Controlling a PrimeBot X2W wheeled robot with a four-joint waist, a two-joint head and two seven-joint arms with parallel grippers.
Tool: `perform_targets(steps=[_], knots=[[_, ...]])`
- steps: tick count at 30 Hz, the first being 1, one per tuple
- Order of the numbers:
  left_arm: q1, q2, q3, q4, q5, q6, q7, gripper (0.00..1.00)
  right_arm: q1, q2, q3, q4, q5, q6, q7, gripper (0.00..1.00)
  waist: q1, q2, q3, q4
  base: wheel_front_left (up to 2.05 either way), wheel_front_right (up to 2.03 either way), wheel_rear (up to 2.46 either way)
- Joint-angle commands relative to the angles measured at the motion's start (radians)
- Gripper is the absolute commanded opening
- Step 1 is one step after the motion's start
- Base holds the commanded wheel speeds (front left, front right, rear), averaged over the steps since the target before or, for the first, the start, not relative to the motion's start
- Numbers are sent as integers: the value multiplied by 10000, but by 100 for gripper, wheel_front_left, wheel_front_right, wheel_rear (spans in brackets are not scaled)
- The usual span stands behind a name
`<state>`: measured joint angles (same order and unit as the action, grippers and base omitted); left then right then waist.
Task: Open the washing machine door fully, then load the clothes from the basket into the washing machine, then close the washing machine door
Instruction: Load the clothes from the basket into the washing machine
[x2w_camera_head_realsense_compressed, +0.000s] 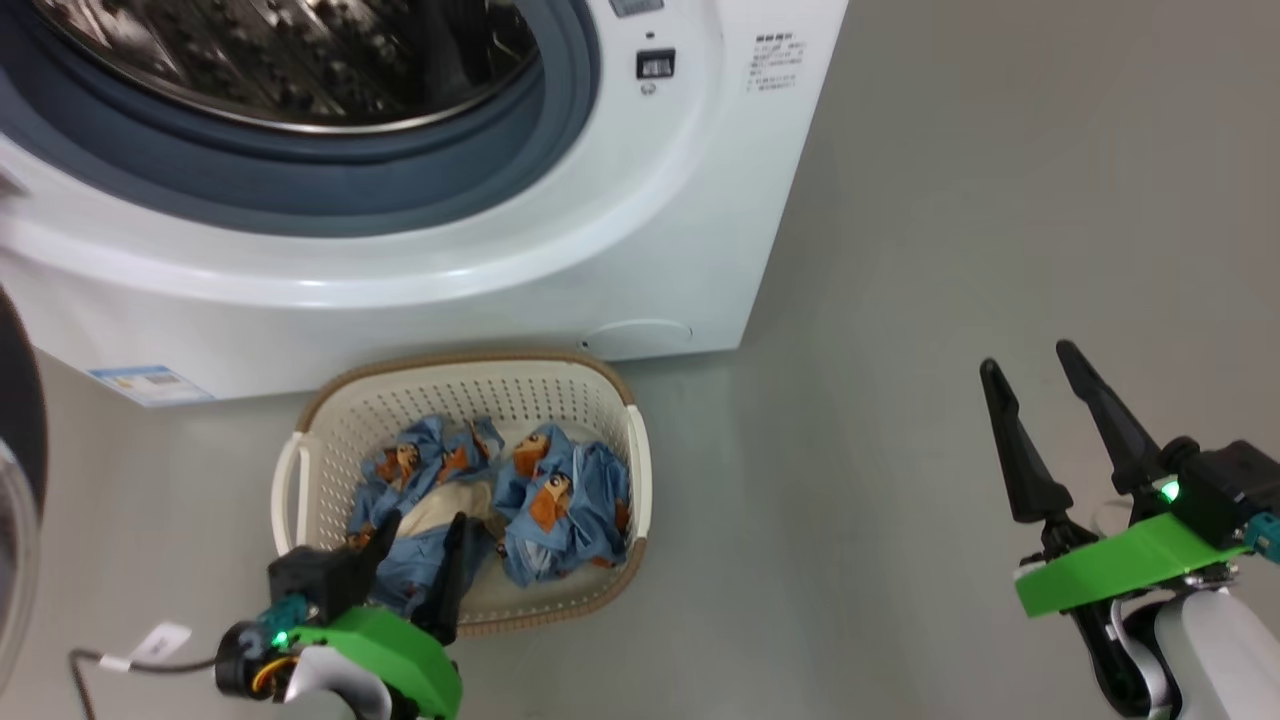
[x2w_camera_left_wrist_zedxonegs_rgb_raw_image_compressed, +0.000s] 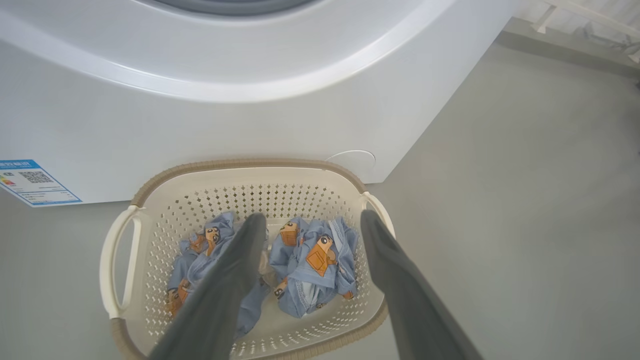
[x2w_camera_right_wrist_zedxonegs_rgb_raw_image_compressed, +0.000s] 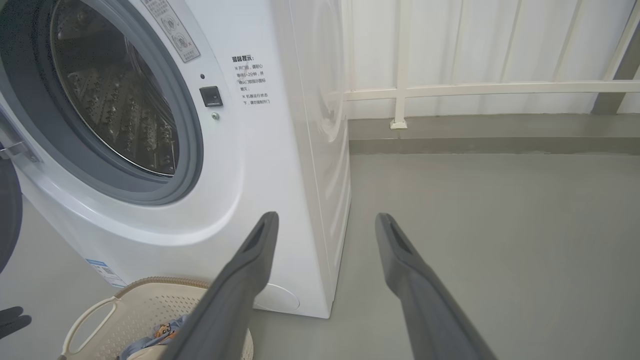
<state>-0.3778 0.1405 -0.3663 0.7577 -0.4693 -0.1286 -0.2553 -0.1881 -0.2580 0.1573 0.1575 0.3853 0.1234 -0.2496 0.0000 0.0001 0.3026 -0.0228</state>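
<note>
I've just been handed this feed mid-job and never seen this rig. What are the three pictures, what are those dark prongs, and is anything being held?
The prongs are the robot's two-fingered grippers. The head view looks down from the robot's head: the left gripper hangs open over the basket, which stands on the grey floor before the washing machine; the right gripper is open over bare floor, off to the side. The other two pictures come from cameras on each wrist, looking along that gripper's own fingers. The left wrist view shows the clothes, two blue printed bundles, lying in the basket between and below the fingers. The washing machine door is swung open at the left. Nothing is held.
</note>
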Motion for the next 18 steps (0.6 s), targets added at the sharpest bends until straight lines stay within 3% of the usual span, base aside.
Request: perform_targets(steps=[1,11,18], knots=[[-339,203,122,61,-175,-21,-65,100,-225,-109,184,-269,-12,73,-122,100,0,-1,606,-202,0,0,0],[-2380,231,-1599,2320,-1597,-21,58,100,-1014,35,212,-390,-58,73,-122,100,0,-1,2176,-507,0,0,0],[-3556,298,-2631,3136,-2362,-21,512,100,-1580,220,252,-546,-95,73,-122,100,0,-1,3148,-787,0,0,0]])
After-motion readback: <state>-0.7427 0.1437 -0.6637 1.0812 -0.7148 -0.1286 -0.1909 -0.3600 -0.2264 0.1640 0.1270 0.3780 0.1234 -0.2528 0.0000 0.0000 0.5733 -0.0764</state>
